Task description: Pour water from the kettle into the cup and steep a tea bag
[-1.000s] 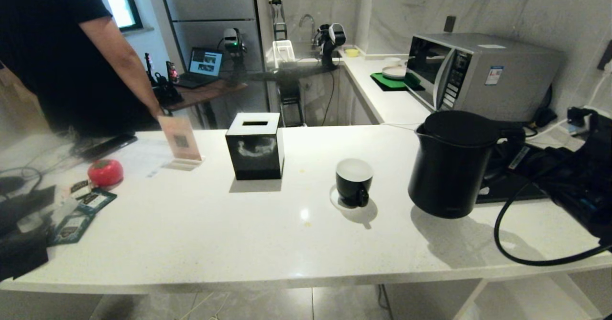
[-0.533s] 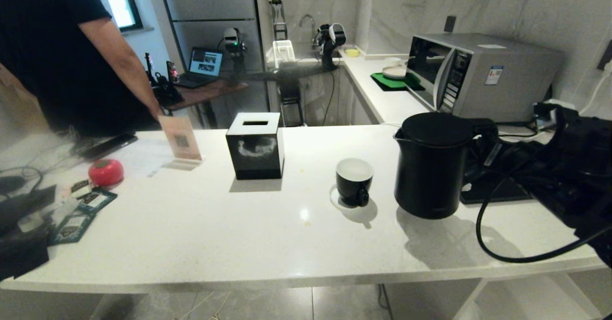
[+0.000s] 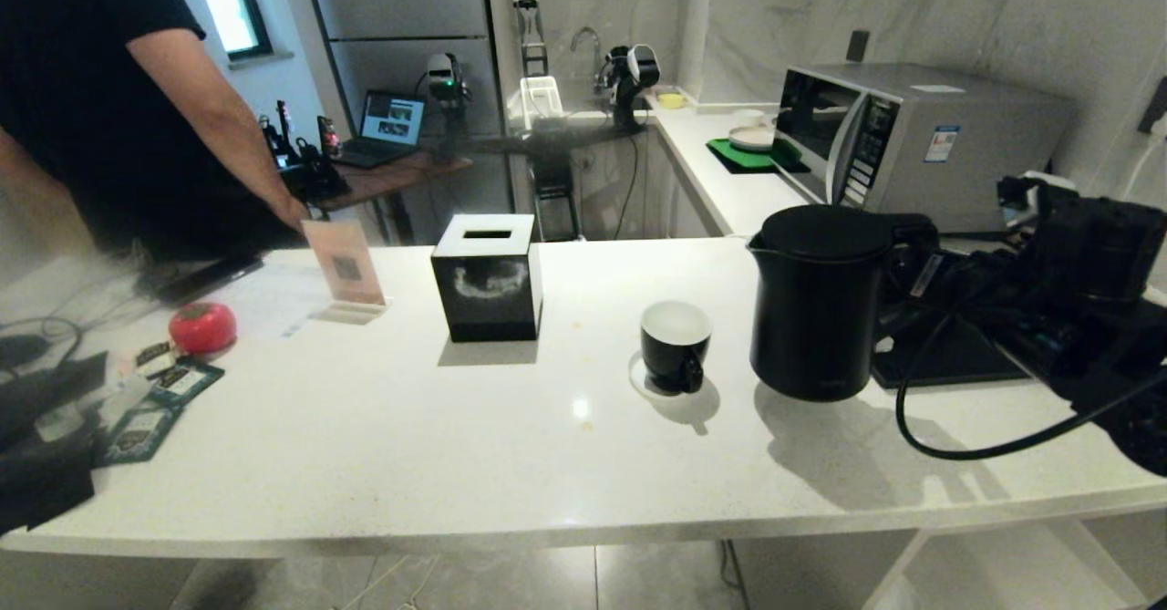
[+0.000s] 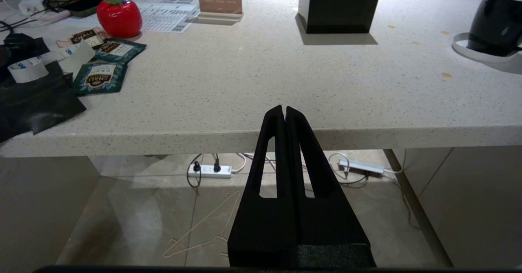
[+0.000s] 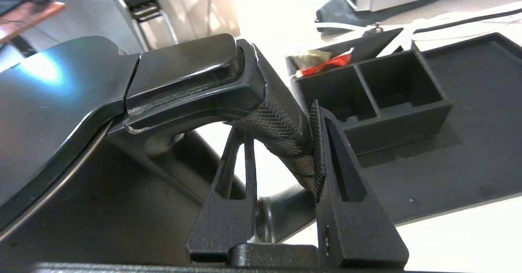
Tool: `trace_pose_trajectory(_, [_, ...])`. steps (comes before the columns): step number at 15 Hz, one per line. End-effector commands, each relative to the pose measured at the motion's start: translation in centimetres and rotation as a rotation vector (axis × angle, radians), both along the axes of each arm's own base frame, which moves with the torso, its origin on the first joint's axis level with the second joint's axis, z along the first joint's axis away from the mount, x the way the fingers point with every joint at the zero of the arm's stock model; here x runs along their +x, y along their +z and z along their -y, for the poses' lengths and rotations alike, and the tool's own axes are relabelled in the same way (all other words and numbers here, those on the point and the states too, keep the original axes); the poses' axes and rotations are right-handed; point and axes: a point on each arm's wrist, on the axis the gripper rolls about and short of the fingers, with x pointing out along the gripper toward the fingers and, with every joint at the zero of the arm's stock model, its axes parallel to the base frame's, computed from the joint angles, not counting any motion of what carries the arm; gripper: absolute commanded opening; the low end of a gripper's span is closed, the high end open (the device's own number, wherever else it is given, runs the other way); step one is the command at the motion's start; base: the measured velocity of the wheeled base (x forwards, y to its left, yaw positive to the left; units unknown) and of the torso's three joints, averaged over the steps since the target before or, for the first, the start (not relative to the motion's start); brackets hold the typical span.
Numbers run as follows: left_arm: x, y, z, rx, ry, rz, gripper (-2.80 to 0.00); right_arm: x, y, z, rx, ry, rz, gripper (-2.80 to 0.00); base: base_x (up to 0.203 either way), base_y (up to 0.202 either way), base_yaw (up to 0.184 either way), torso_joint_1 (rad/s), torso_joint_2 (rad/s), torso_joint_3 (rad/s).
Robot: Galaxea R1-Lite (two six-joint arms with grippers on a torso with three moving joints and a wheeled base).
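Textured loop handle of the tall matte-black kettle (image 3: pixel 816 305) is clenched by the right hand (image 5: pixel 285 158); the glossy black white-lined cup (image 3: pixel 675 346) lies at nine o'clock, beside the spout.

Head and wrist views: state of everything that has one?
kettle: upright, lid shut, held by its handle
cup: upright, looks empty, no tea bag visible
right gripper: jaws clamped on the kettle handle
left gripper: jaws shut, empty, below the counter edge
microwave: door shut
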Motion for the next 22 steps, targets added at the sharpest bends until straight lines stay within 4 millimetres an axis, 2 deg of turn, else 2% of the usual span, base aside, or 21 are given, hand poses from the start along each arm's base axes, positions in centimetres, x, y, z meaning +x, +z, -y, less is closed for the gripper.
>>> trace_pose_trajectory(1, [0.0, 0.0, 0.0, 0.0, 0.001, 0.0, -2.8, 0.4, 0.2, -0.1, 0.001, 0.001, 0.004, -2.8, 0.0, 0.0, 0.0, 0.0, 0.0, 0.0])
trace_pose_trajectory(6, [0.0, 0.0, 0.0, 0.0, 0.001, 0.0, -2.8, 0.6, 0.2, -0.1, -0.037, 0.001, -0.033, -2.8, 0.0, 0.0, 0.0, 0.0, 0.0, 0.0])
trace_pose_trajectory(22, [0.0, 0.0, 0.0, 0.0, 0.001, 0.0, -2.8, 4.3, 1.8, 0.4, -0.151, -0.016, -0.081, -2.8, 0.0, 0.0, 0.0, 0.0, 0.0, 0.0])
